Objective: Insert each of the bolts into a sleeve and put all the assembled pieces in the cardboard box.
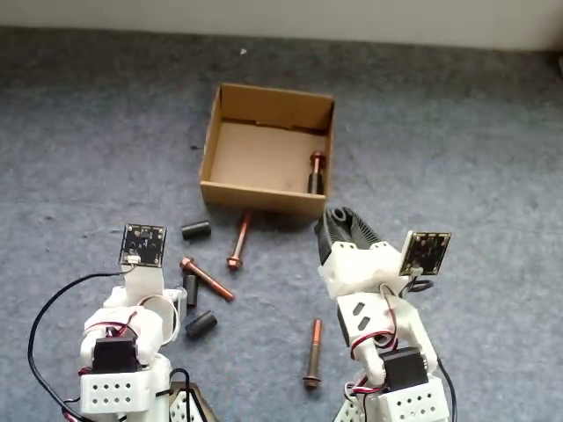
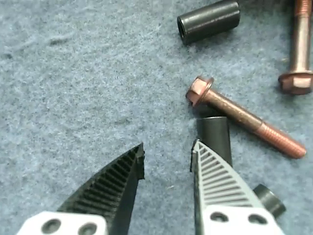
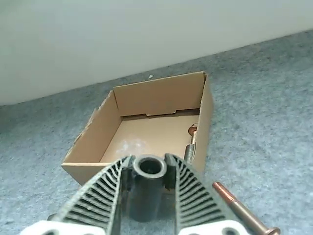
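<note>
**Right clamped on a sleeve; left open beside a bolt**

The right end effector (image 3: 148, 157) is clamped on a sleeve (image 3: 145, 193). The sleeve's open bore faces up; the box (image 3: 161, 95) sits mid-bench toward the far edge. One assembled piece (image 3: 191, 139) lies inside the box, against the wall on the right arm's side.

The left end effector (image 2: 168, 145) hangs over the near-left part of the bench with its fingers apart, gripping nothing. A second sleeve (image 2: 214, 136) lies just beyond its light finger. Right beside that sleeve is a bolt (image 2: 242, 119), whose long axis slants across the line of the fingers, with the head end nearest the gap.

That bolt is probably the next pick. The left arm is the nearer one, and it would have to shift sideways and turn to close across the shank. Another bolt (image 1: 313, 353) lies toward the near edge, beside the right arm.
</note>
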